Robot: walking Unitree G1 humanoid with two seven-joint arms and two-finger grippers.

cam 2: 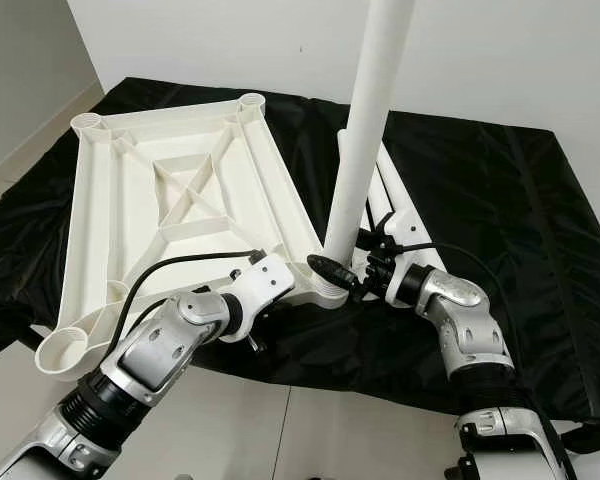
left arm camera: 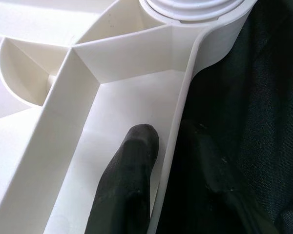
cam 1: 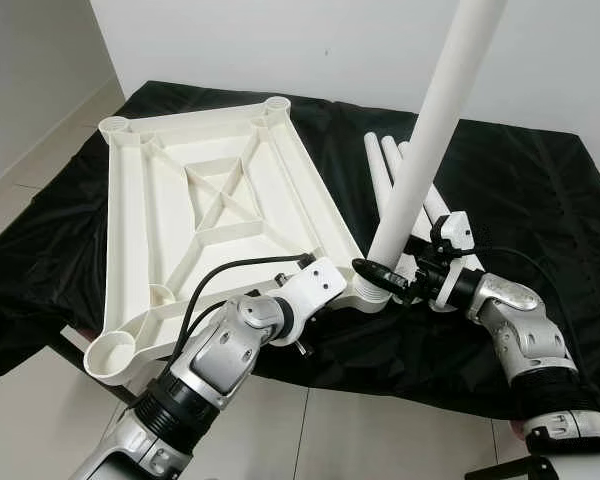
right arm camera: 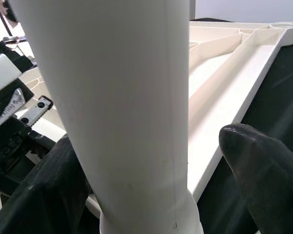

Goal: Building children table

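Nearest the camera, the left gripper [left arm camera: 158, 170] is clenched on the near edge of the white tabletop [cam 1: 220, 200]: in the left wrist view one black finger [left arm camera: 129, 180] lies inside the rim wall and the other outside it, against the black cloth [cam 1: 520, 190]. The tabletop lies upside down (ribbed underside facing up) on that cloth, its near-left corner socket [cam 1: 113, 352] overhanging the cloth's edge above the tiled floor [cam 1: 40, 420].

Just to the right, the right gripper [cam 1: 388, 272] is placed around the foot of a white table leg [cam 1: 430, 130]. In the right wrist view its fingers [right arm camera: 261, 165] flank the leg; one presses the tube on one side, while the other stands slightly apart from it, so a firm grasp cannot be confirmed. The leg stands in the tabletop's near-right corner socket [cam 2: 328, 290], tilted somewhat to the right, its top out of frame.

Beyond the right gripper, the spare legs [cam 1: 385, 165] lie side by side on the cloth, just beside the tabletop's right edge. Farther back, two open corner sockets [cam 1: 276, 103] mark the far edge, with a white wall [cam 1: 310, 45] behind.
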